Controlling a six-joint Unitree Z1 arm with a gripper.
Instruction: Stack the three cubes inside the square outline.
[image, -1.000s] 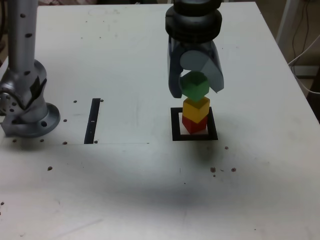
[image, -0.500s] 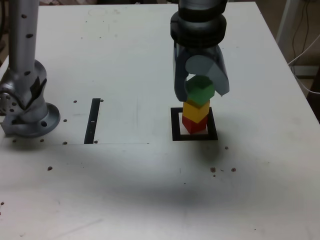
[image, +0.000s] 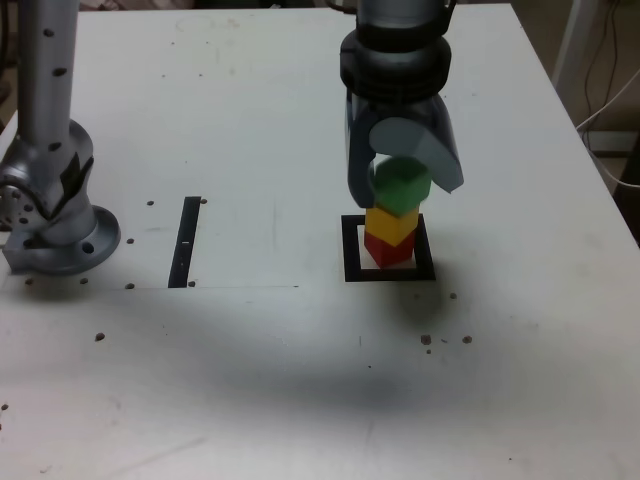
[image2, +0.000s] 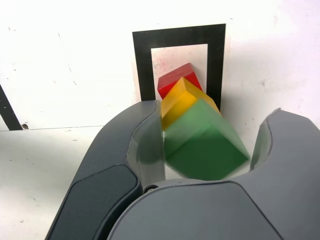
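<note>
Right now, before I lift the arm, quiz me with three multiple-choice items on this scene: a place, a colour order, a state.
1. Where does the red cube stand?
A. on the narrow black strip
B. inside the square outline
C. beside the arm's base

2. Stack order, bottom to top?
A. green, red, yellow
B. yellow, green, red
C. red, yellow, green

3. How does the gripper stand?
A. jaws parted around the green cube
B. shut above the stack
C. away from the stack

Answers: B, black frame surrounds it; C, yellow cube sits between; A, wrist view shows a gap beside the cube.

Matt white table, smooth dark plastic hand, speckled metal arm base
</note>
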